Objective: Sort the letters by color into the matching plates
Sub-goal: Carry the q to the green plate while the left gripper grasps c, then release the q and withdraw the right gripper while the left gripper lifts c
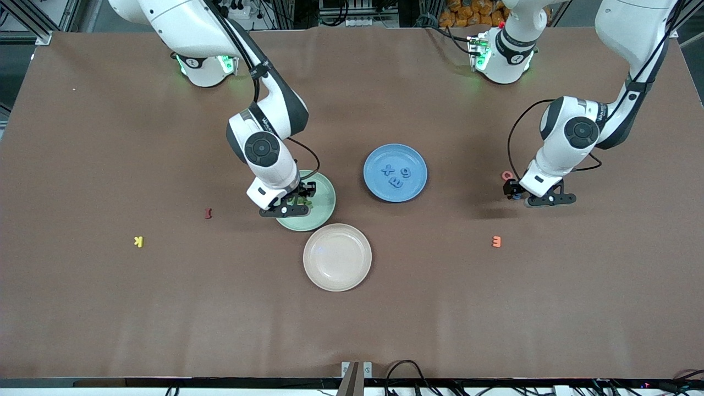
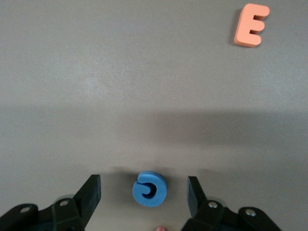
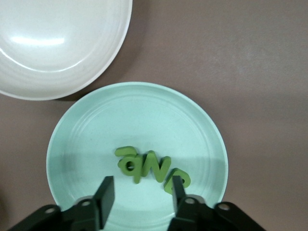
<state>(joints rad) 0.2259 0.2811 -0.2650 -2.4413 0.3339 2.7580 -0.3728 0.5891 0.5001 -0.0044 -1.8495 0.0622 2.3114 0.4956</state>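
Yellow K (image 1: pixel 138 241) and dark red letter (image 1: pixel 208 213) lie toward the right arm's end. The right gripper (image 3: pixel 139 191) hangs low over the mint green plate (image 1: pixel 324 193), fingers parted, gripping nothing; the green letters (image 3: pixel 144 166) lie in a cluster in that plate, three of them. The beige-pink plate (image 1: pixel 337 257) sits nearer the camera. Blue plate (image 1: pixel 379 157) carries three blue letters (image 1: pixel 396 176). The left gripper (image 2: pixel 143 195) straddles a blue letter (image 2: pixel 149 189) on the table, fingers apart, not touching it. Pink letter (image 1: pixel 507 176) beside it, orange E (image 2: pixel 251 25) nearer.
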